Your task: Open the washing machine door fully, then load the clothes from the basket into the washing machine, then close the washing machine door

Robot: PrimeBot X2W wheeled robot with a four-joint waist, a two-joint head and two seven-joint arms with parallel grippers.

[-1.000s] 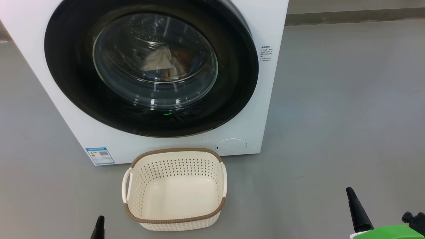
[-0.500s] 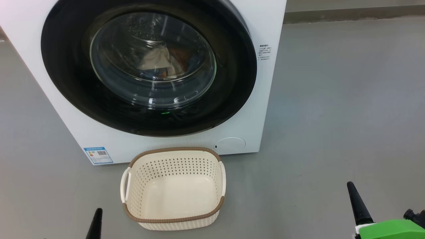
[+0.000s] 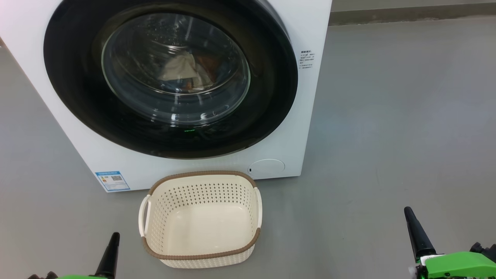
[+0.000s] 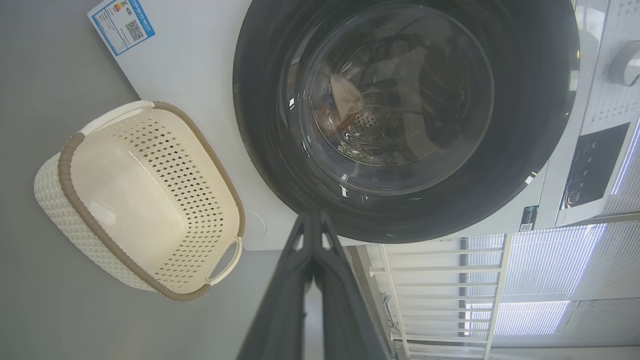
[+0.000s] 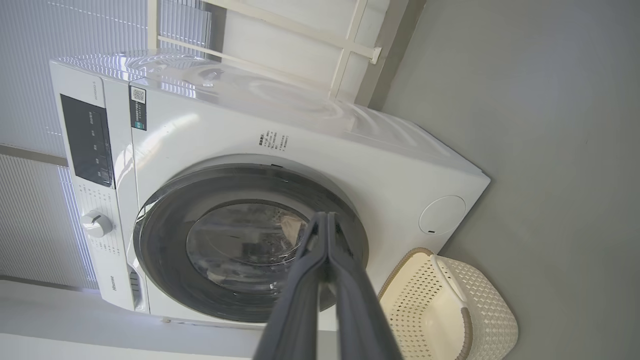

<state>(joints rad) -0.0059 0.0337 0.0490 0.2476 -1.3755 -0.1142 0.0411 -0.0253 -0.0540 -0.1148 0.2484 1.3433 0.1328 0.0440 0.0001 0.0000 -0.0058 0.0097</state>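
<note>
Washing machine [image 3: 308,128]: white front-loader standing on grey floor [image 3: 387,116], blue sticker [image 3: 112,181] at the lower corner of its front on the robot's left, round cover [image 3: 266,167] at the lower corner on the right. The right wrist view adds a dark control panel [image 5: 90,140] and a dial [image 5: 96,224] along its top edge.

Washing machine door [image 3: 267,100]: glossy black rim around a bulging glass bowl, shut flat against the front.

Clothes [image 3: 182,69]: inside the drum, seen through the glass; a cream piece is plainest, with orange and darker bits beside it.

Basket [image 3: 201,193]: on the floor just in front of the machine, below the door, upright, its bare cream bottom showing.

Left gripper [image 3: 115,236]: low at the left of the head view, beside the basket but apart from it, fingers pressed together, holding nothing.

Right gripper [image 3: 407,211]: low at the right, well apart from the basket, fingers likewise pressed together, nothing between them.
</note>
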